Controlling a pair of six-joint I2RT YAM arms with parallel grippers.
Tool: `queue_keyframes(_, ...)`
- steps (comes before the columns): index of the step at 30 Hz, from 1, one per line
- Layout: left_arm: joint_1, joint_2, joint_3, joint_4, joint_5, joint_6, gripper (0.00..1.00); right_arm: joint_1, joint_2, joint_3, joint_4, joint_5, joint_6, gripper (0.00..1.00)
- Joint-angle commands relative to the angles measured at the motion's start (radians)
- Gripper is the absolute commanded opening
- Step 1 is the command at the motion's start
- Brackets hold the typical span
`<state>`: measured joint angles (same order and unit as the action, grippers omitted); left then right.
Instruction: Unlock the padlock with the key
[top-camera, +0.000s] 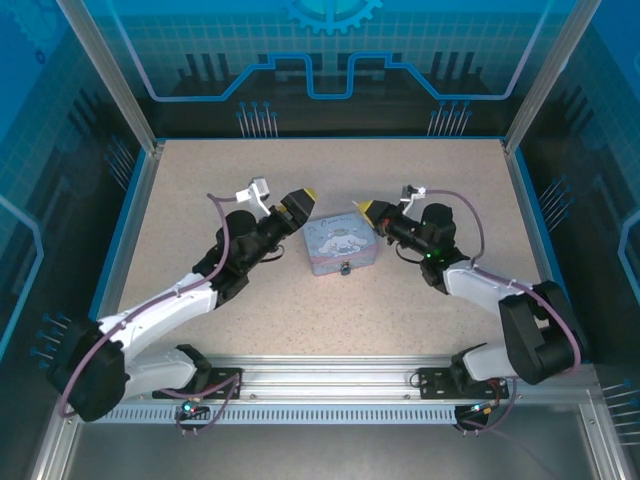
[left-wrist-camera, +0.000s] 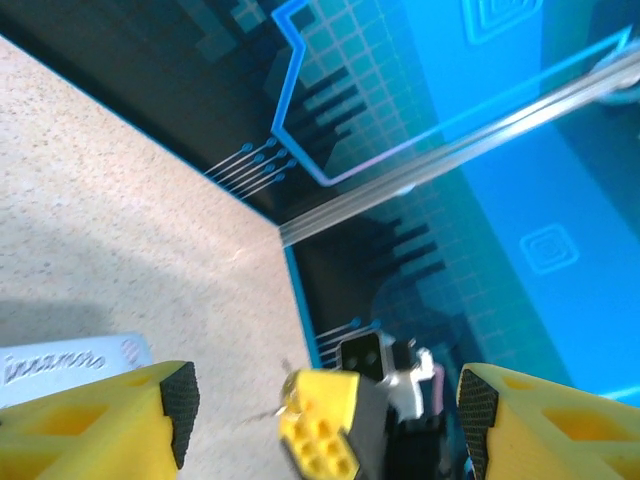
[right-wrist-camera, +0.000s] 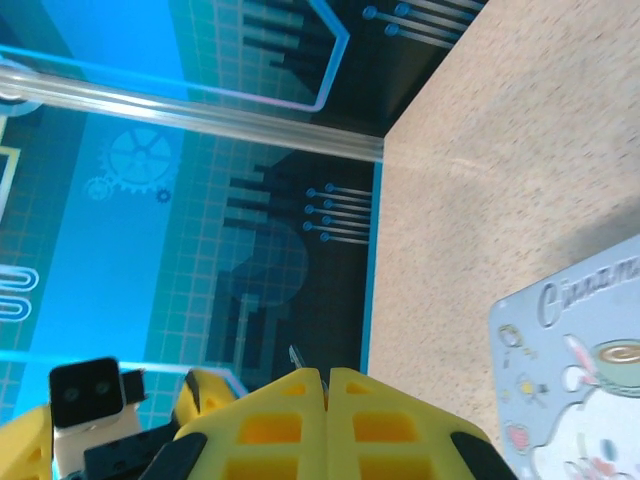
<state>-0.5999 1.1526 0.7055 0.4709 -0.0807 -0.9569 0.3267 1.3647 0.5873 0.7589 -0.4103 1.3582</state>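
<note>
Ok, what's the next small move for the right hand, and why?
Probably draw the right hand back to the right, away from the left hand. Its fingers are shut with a thin sliver, likely the key, poking from the tips, while the left hand stands open and holds nothing.

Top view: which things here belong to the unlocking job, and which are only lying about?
For the job:
- padlock, at the near side of the tin
- thin metal tip, probably the key, in the shut right gripper
- left gripper, open and holding nothing

Not for the job itself:
- tin box
- table
</note>
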Motion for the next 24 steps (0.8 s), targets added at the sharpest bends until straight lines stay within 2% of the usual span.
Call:
queue_keyframes(1,-0.02,-0.043,0.018,-0.275,0.074,0.109,0.72,-0.06,-0.056,-0.017,-0.128,-0.06,-0.092,0.0)
queue_keyframes(8,-0.138,-0.06,-0.059,-0.325,0.022,0.142,0.77,-0.15,-0.111,-0.017,-0.269,-0.127,-0.197,0.0)
queue_keyframes(14,-0.243,-0.034,-0.131,-0.276,-0.036,0.142,0.89,-0.182,-0.138,-0.009,-0.373,-0.109,-0.288,0.0)
queue_keyframes(17,-0.273,0.002,-0.139,-0.257,-0.048,0.148,0.98,-0.184,-0.141,-0.01,-0.394,-0.093,-0.306,0.0)
queue_keyframes(24,-0.317,0.119,-0.151,-0.14,-0.027,0.162,0.99,-0.187,-0.16,-0.036,-0.438,-0.08,-0.304,0.0)
